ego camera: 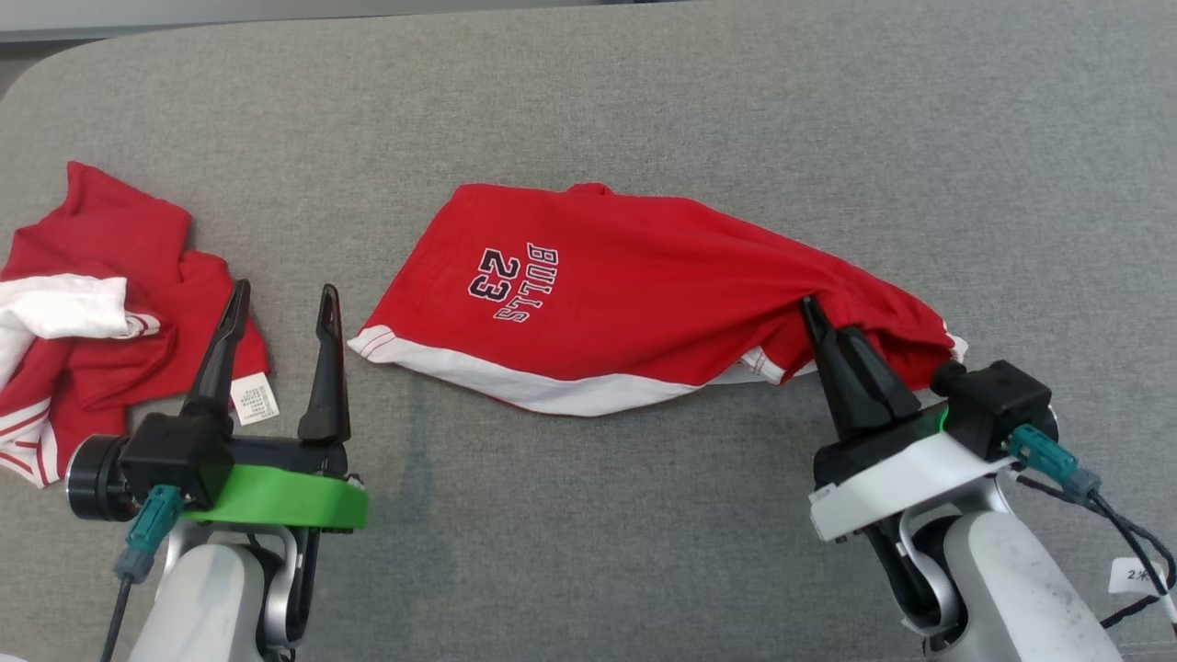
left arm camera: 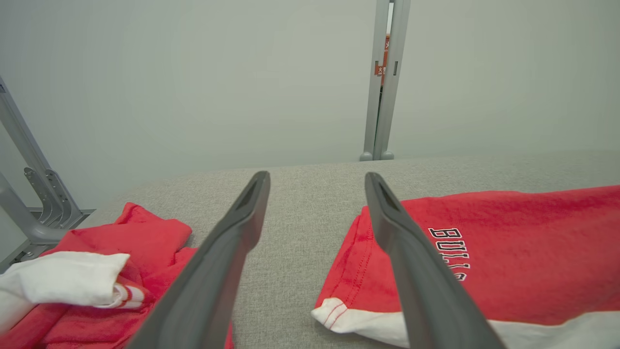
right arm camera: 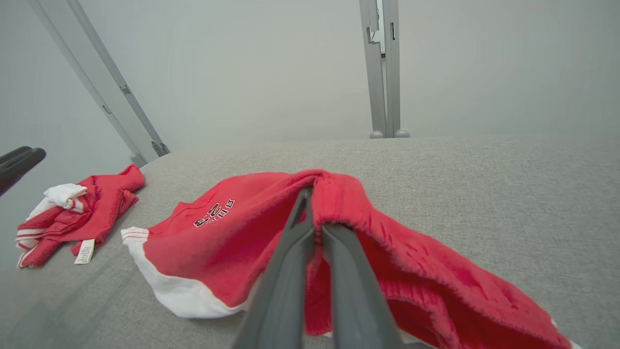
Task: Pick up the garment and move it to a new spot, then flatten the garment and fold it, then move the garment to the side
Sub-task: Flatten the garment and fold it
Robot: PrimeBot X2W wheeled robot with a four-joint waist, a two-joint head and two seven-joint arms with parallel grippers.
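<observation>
Pinching cloth: right gripper (ego camera: 823,322), at 4 o'clock in the head view, has its jaws closed tight on the right end of the garment (ego camera: 644,294), and the fabric bunches into a raised ridge over the fingertips. Garment lies from centre toward 3 o'clock on the table (ego camera: 644,110), left part flat, right part drawn up into folds at the pinch. It's soft red knit, slightly fuzzy in the right wrist view, with a broad white hem band along the 6 o'clock edge and thin red stripes at the left corner. Print is dark with a white outline, "BULLS" over "23", turned sideways so the letter tops face 3 o'clock. Table cover is grey woven cloth, matte, with a rounded corner at 10 o'clock. Left gripper (ego camera: 285,290) at 7 o'clock has its jaws spread wide and nothing between them; it hangs over bare cloth between the garment's left corner and a crumpled red-and-white pile (ego camera: 101,248) at 9 o'clock. Pile is the same kind of knit, well apart from the garment. Its white care label (ego camera: 255,401) sticks out at the lower edge, print too small to read. Grey metal posts (right arm camera: 385,68) stand past the far edge at 12 o'clock. White tag (ego camera: 1138,575) on the right arm's cable, writing not legible.
</observation>
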